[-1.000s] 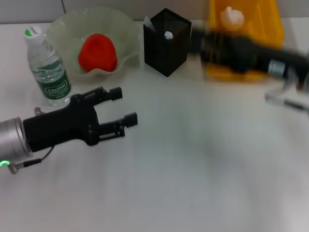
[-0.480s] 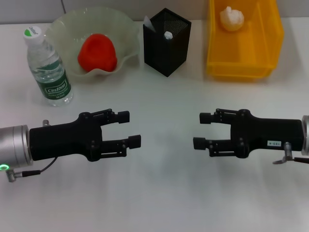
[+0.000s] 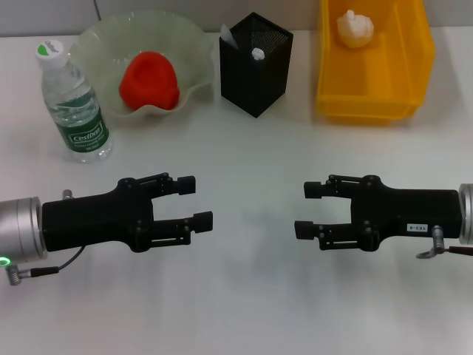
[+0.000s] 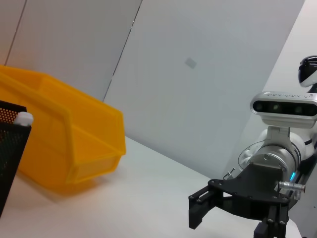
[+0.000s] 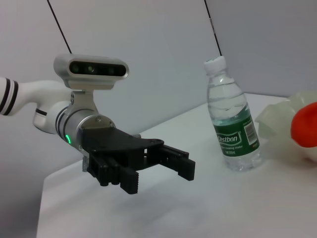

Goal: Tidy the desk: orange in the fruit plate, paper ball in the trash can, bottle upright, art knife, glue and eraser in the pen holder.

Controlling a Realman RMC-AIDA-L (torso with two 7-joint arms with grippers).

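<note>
We hold our left gripper (image 3: 194, 200) and right gripper (image 3: 308, 209) open and empty, facing each other low over the near tabletop (image 3: 244, 296).

Table: a plain white desk (image 3: 244, 296) fills the head view, smooth and matte, with soft shadows.
Wall: pale grey-white panels (image 4: 198, 74) stand behind the desk, split by thin dark seams.
Mark: a small grey patch (image 4: 190, 62) sits on one panel.
Light: even and diffuse, with no hard glare.
</note>
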